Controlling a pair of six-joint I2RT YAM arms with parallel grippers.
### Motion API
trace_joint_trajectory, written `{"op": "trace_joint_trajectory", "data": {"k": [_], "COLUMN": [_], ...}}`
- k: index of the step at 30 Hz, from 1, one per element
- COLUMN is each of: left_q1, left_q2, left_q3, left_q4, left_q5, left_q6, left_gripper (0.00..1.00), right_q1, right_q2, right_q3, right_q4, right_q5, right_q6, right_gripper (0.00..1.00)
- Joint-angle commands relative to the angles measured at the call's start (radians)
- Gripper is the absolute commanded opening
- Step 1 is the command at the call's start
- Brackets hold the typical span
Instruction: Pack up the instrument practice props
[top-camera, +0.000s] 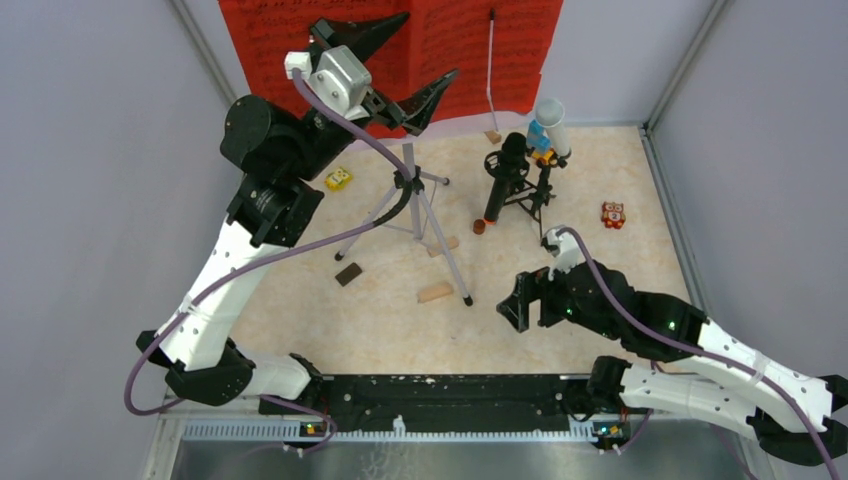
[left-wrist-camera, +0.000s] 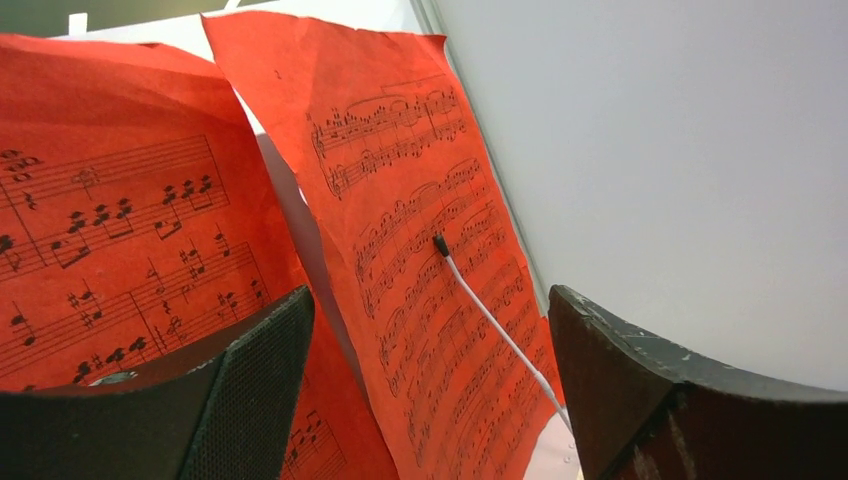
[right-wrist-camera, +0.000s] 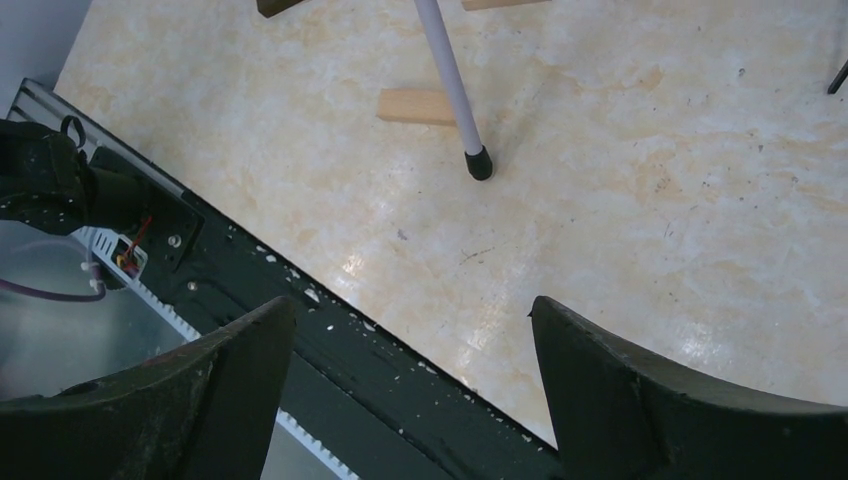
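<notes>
Two red sheet-music pages (top-camera: 440, 45) stand upright at the back wall, above a silver tripod (top-camera: 412, 205). My left gripper (top-camera: 400, 68) is raised in front of them, open and empty. In the left wrist view the pages (left-wrist-camera: 410, 200) fill the space between the fingers (left-wrist-camera: 250, 380), with a grey strip (left-wrist-camera: 290, 225) showing between the two pages. The black microphone (top-camera: 503, 178) with its orange end (top-camera: 479, 227) leans on a small black tripod (top-camera: 537, 195). A white tube (top-camera: 553, 125) stands behind it. Low at the front right, my right gripper (top-camera: 516, 302) is open and empty.
A thin white stick (top-camera: 490, 60) leans on the right page, also in the left wrist view (left-wrist-camera: 495, 325). Wooden blocks (top-camera: 436, 292) lie by the tripod's foot (right-wrist-camera: 478, 165). A blue-and-orange toy (top-camera: 540, 140), a yellow toy (top-camera: 339, 179) and a red toy (top-camera: 613, 215) lie about. The black base rail (right-wrist-camera: 400, 370) runs under my right gripper (right-wrist-camera: 412, 310).
</notes>
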Motion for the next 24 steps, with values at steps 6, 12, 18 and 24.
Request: {"op": "trace_joint_trajectory", "data": {"k": [6,12,18,24], "left_q1": [-0.003,-0.003,-0.003,-0.003], "left_q2": [0.032,0.060,0.061,0.068], "left_q3": [-0.010,0.007,0.004,0.007], "left_q4": [-0.018,-0.060,-0.064,-0.054], "left_q5": [0.026,0.033,0.021,-0.007], "left_q6": [-0.062,-0.070,-0.065,-0.081], "left_gripper": [0.80,0.67,0.60,0.46], "right_q1": [0.008,0.008,0.007,0.007], "right_q2": [0.020,0.082,0.146,0.309], "right_q3": [0.169,0.312,0.461,0.719], "right_q4": [0.076,0.150,0.325,0.373], "right_q5": [0.023,0.041,0.092,0.305], "right_q6": [-0.122,-0.239,-0.404,-0.428], "right_gripper": [0.85,0.83,0.78,0.73]}}
